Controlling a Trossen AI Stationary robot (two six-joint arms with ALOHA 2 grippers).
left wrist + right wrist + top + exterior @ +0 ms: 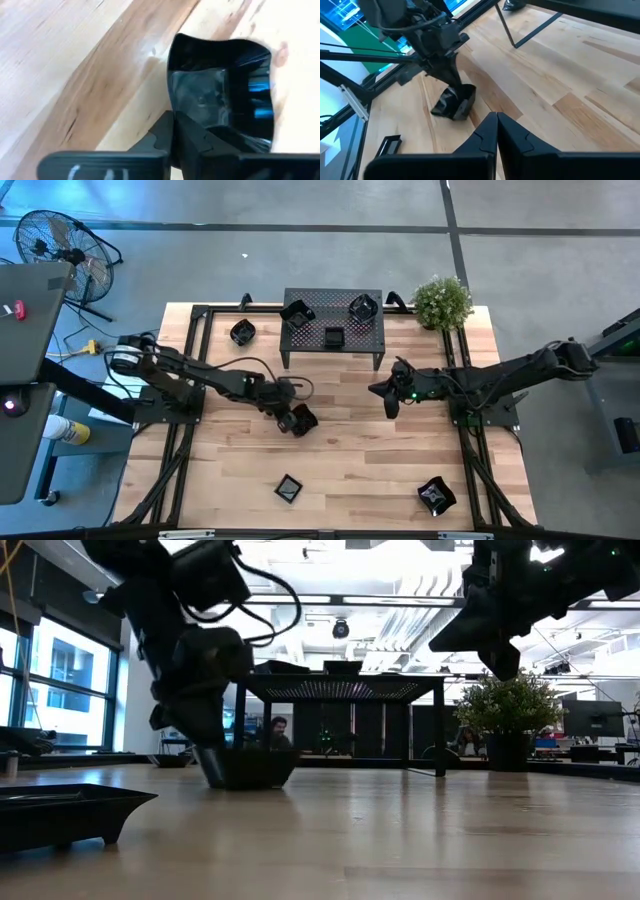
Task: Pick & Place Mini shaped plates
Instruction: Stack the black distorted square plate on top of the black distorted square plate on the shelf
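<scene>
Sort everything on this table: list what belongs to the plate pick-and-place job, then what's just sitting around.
Job:
- plate under the left gripper
- plates on the rack
- plate beside the rack
- plates on the near side
- black rack

Lying about:
- potted plant
- floor fan

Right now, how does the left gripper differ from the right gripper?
The left gripper is down at the table, shut on the rim of a mini plate; the right gripper is shut on nothing. In the low view the left gripper reaches the tabletop, while the right gripper hangs well above it. The left works near the table's middle; the right waits off to its side, in front of the rack. Both are shut.
</scene>
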